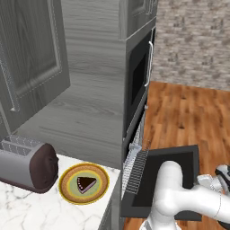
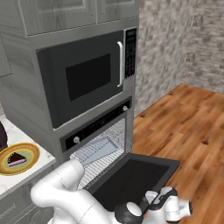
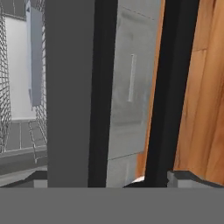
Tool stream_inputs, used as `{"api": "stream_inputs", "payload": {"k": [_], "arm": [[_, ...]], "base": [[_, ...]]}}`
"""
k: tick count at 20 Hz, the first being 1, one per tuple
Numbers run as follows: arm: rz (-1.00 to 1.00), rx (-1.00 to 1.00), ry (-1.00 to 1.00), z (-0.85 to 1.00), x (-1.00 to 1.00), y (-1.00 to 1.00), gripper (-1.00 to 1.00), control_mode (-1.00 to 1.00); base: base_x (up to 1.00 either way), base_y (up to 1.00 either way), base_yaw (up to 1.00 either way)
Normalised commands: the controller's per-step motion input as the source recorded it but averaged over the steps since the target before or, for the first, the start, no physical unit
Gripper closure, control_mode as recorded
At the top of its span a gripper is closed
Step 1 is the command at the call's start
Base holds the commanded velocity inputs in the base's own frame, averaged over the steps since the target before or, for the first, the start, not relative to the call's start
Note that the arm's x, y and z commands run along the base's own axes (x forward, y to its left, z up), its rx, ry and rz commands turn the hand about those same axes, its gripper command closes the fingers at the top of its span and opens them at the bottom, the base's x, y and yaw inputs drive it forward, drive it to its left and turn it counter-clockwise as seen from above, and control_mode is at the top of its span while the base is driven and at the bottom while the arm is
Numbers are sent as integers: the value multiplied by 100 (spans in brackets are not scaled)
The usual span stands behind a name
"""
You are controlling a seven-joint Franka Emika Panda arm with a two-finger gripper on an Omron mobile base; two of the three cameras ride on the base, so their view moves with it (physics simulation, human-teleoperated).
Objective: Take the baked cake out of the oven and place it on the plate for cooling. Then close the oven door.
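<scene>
The robot's own white arm covers the near part of the oven door point(image 1: 173, 159) in the left base view, and in the right base view it hides the door's near left corner. The door's bar handle cannot be made out in either base view. In the hand view the door shows as a dark slab seen edge-on, cut off at top and bottom, with a black bar point(image 3: 168, 87) alongside it that may be the handle; I cannot tell for sure. The toaster point(image 1: 27, 164) is cut off at the left edge of the left base view.

The gripper point(image 2: 173, 209) sits low at the front edge of the open door, partly cut off by the frame bottom. Its fingers point(image 3: 186, 178) stand spread wide, one on each side of the dark door edge, and they hold nothing. Whether they touch the door I cannot tell.

There is one cake slice point(image 1: 86, 183), lying on the one plate point(image 1: 67, 188) on the marble counter point(image 1: 27, 211), just beside the toaster and left of the oven point(image 2: 98, 144). One flat grey tray point(image 2: 94, 150) rests on the wire rack inside the oven. One microwave point(image 2: 85, 78) sits above the oven. The oven door hangs fully open, lying flat.
</scene>
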Motion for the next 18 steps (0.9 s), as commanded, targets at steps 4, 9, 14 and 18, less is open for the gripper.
{"api": "stream_inputs", "payload": {"k": [4,9,14,18], "arm": [[17,34,0,-11,0,19,-100,-100],[20,33,0,0,0,61,-100,-100],[20,30,0,9,0,75,-100,-100],[19,29,0,19,0,86,-100,-100]], "base": [[0,0,0],[0,0,0],[0,0,0],[0,0,0]]}}
